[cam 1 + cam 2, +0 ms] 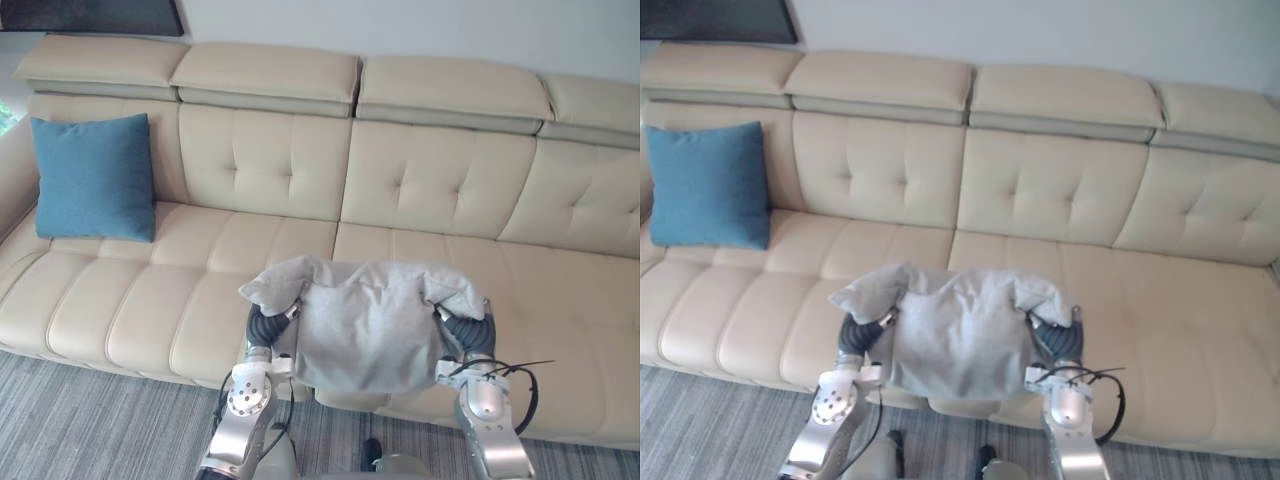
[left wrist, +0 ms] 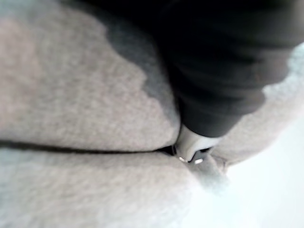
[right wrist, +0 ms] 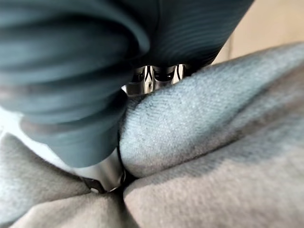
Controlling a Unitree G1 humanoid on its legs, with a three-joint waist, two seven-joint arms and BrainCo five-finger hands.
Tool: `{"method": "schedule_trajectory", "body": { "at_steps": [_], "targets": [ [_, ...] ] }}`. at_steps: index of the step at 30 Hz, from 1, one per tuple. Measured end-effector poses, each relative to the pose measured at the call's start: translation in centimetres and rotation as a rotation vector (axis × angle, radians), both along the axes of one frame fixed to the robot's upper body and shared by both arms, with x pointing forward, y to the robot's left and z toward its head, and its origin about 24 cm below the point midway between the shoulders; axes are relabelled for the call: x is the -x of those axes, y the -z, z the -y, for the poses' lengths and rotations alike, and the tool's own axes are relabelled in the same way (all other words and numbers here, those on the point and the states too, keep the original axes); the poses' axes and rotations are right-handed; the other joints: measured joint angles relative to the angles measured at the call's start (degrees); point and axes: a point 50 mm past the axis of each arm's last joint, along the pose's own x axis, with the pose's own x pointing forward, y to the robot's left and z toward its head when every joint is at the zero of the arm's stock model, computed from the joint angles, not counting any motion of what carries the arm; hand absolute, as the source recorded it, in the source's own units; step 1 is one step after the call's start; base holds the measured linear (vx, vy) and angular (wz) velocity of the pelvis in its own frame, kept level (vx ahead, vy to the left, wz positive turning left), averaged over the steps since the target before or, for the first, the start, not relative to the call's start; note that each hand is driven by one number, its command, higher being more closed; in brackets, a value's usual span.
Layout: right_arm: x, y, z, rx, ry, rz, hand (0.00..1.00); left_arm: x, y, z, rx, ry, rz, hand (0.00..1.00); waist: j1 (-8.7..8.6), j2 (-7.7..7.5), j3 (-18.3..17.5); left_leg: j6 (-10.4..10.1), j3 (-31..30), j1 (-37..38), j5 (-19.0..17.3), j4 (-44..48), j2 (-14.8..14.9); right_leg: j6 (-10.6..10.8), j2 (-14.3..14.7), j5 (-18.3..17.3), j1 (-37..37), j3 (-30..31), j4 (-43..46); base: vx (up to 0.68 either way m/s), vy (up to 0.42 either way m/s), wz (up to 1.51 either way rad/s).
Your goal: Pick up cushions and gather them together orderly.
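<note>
The left hand (image 1: 268,325) and right hand (image 1: 468,332) clamp the grey cushion (image 1: 370,325) between them; a blue cushion (image 1: 93,178) sits on the sofa (image 1: 450,200), well beyond the left hand.

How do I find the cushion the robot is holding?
Find the long cream sofa. In front of its middle, the grey cushion hangs between the left hand and right hand. It is crumpled and grey; the blue cushion leans at the sofa's left end.
</note>
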Motion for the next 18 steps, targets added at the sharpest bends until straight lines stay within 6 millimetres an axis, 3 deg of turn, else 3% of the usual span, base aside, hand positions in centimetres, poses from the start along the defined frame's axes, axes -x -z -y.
{"method": "schedule_trajectory", "body": {
  "at_steps": [6,9,11,18],
  "targets": [
    [-0.4,-0.5,0.1,0.033,0.009,0.021,1.00,-0.1,-0.9,0.4,-0.035,0.026,0.046,1.00,-0.10,-0.67,-0.70,0.68,2.63,0.49,0.27,-1.90,-0.93,1.27,-0.80,0.67,-1.28,2.88,-2.04,0.01,0.054,-0.25],
    [-2.0,-2.1,-0.2,0.061,0.031,0.102,1.00,-1.0,-2.0,0.8,-0.068,0.043,0.101,1.00,-0.34,-0.90,-0.88,0.74,2.96,-1.70,0.87,-2.08,-0.99,1.43,-0.47,2.31,-3.41,3.39,-2.91,0.01,0.000,-0.11],
    [-4.5,-4.7,-0.7,0.085,0.049,0.222,1.00,-3.0,-4.3,1.2,-0.088,0.039,0.200,1.00,-0.36,-1.08,-0.77,0.90,3.07,-4.24,2.53,-2.96,-1.16,1.42,-0.45,3.78,-6.08,3.58,-3.65,0.00,-0.003,-0.03],
    [-9.3,-9.0,-1.4,0.149,0.070,0.363,1.00,-7.6,-10.5,1.5,-0.162,-0.011,0.436,1.00,0.18,-1.14,-0.31,0.99,2.26,-9.16,5.45,-4.68,-1.10,0.92,-0.17,5.55,-11.29,2.98,-3.89,-0.04,-0.019,0.05]
  ]
}}
